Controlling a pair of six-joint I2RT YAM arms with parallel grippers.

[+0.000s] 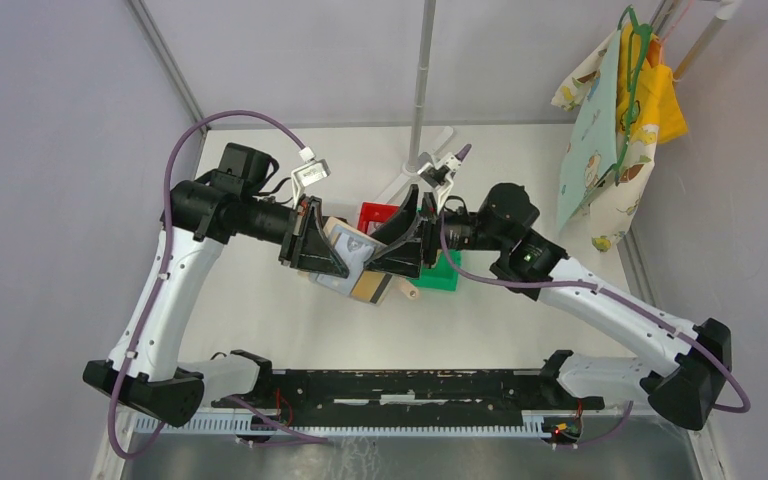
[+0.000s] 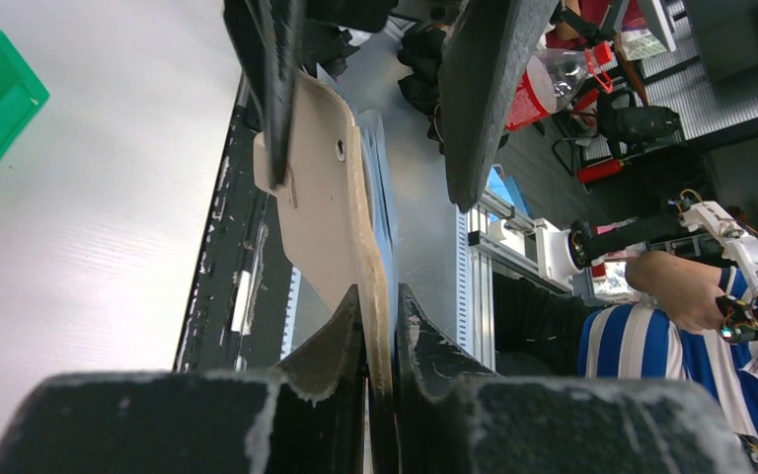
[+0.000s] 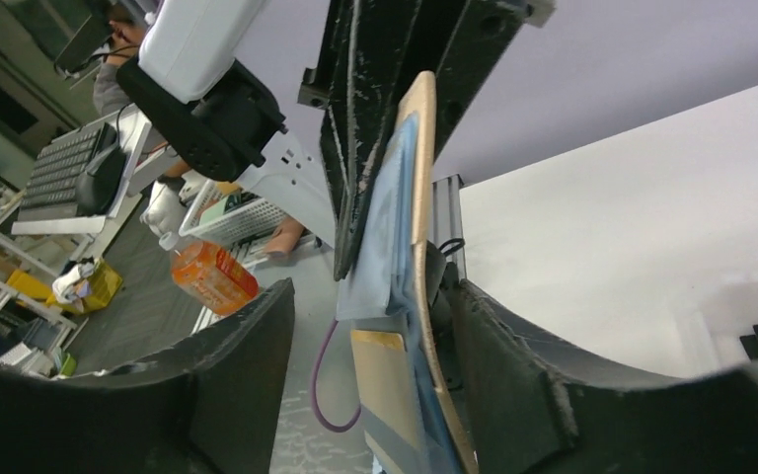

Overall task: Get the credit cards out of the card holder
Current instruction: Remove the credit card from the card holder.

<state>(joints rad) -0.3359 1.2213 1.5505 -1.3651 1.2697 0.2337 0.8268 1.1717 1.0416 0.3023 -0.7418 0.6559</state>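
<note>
**Card holder pinched by left arm, right jaws spread around it**

- Card holder [image 2: 321,197]: held up between the two grippers, near the middle of the table [image 1: 260,310], just in front of the red bin [image 1: 378,213] and the green bin [image 1: 444,273]. Both wrist cameras see it almost edge-on. It looks clear of the table surface, though no view shows its underside.
- Left gripper [image 2: 380,301]: jaws pressed together on one edge of the holder. The tan outer wall is clamped between the two black pads, with no gap visible on either side.
- Right gripper [image 3: 373,296]: jaws spread wide, with the holder's opposite end standing between them. In the left wrist view, one of its fingers [image 2: 276,99] lies against the tan outer face. The other finger [image 2: 484,99] stands well apart on the blue side.
- Light blue inner pockets [image 3: 395,227]: these face the open side of the right jaws, and the tan back faces the other finger.
- Gold card [image 3: 383,390]: a flat gold rectangle lies against the blue lining near the right gripper's end of the holder. In the top view the same gold patch is at the holder's near end. It appears to sit in a pocket, but I cannot tell how far it protrudes. Neither gripper touches it.
- No other card can be made out from these angles.
</note>
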